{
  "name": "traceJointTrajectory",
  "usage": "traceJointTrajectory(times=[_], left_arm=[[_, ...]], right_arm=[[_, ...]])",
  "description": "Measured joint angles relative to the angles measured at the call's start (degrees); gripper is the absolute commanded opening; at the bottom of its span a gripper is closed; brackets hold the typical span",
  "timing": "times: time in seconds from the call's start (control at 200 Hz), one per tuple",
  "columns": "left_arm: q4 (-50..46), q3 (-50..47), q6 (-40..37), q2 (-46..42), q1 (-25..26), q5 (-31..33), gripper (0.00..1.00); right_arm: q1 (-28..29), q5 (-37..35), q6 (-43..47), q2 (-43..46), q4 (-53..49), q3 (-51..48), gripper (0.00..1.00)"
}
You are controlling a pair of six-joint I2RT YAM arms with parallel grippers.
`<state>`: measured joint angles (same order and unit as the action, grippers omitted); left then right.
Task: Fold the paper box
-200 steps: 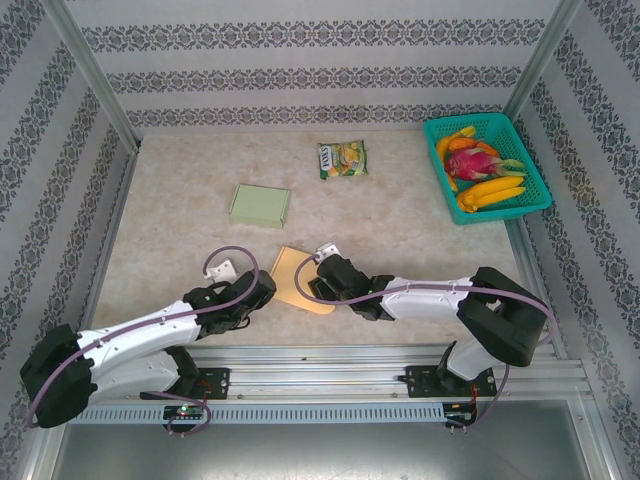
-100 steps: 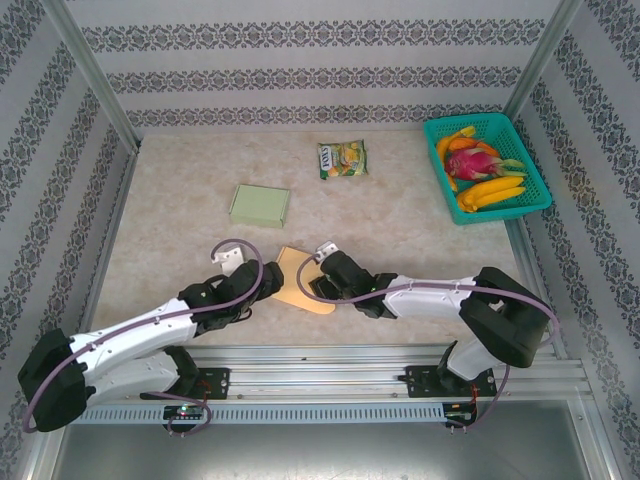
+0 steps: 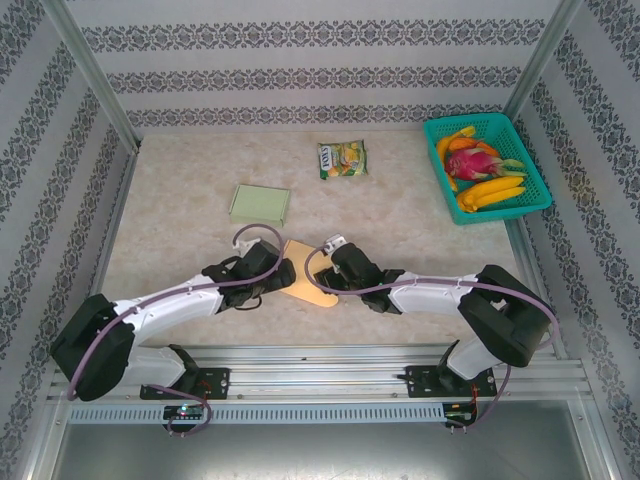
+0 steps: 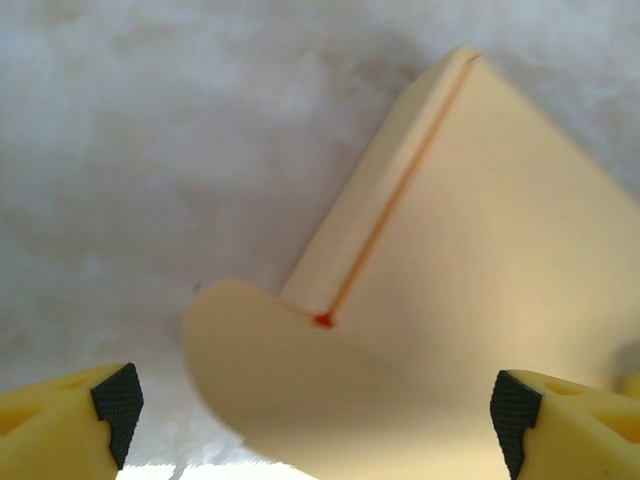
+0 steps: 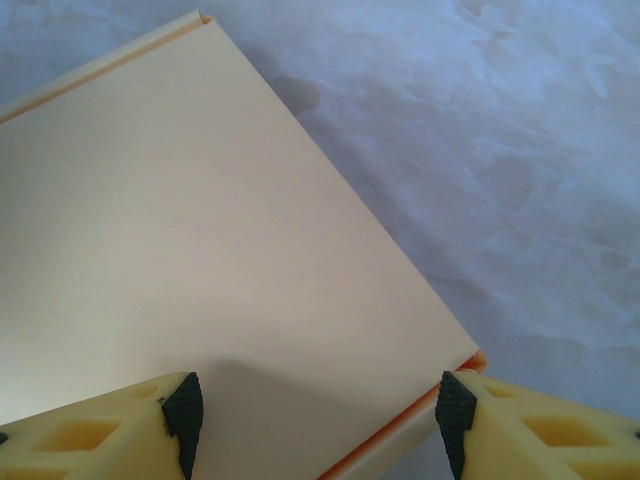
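Left hand (image 3: pixel 272 268): spread wide, holding nothing, moving right at the left side of the flattened tan paper box (image 3: pixel 306 284), with the rounded flap (image 4: pixel 250 375) just ahead between the fingertips. Right hand (image 3: pixel 338 266): also apart, gripping nothing, over the box's right side with the big panel underneath. Box lying flat on the counter (image 3: pixel 180 240), long axis diagonal from far-left to near-right, one hand per side, green box (image 3: pixel 260 204) a bit beyond it. Would bet on the left hand for the flap and its orange crease (image 4: pixel 400 200), being the nearer one. No telling about actual contact with the paper.
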<state>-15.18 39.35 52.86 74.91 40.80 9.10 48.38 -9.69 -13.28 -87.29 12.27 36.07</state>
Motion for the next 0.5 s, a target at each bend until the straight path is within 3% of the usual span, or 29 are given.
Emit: traceJointTrajectory(times=[0.21,0.505], left_arm=[[-0.26,7.13,-4.07,6.45,-0.15,3.02,1.0],[-1.57,12.37,-3.48,17.66,-0.79,3.13,0.99]], right_arm=[[-1.05,1.25,0.0,0.02,1.51,-0.63,0.65],[-1.79,2.14,0.0,0.02,3.48,-1.55,0.65]])
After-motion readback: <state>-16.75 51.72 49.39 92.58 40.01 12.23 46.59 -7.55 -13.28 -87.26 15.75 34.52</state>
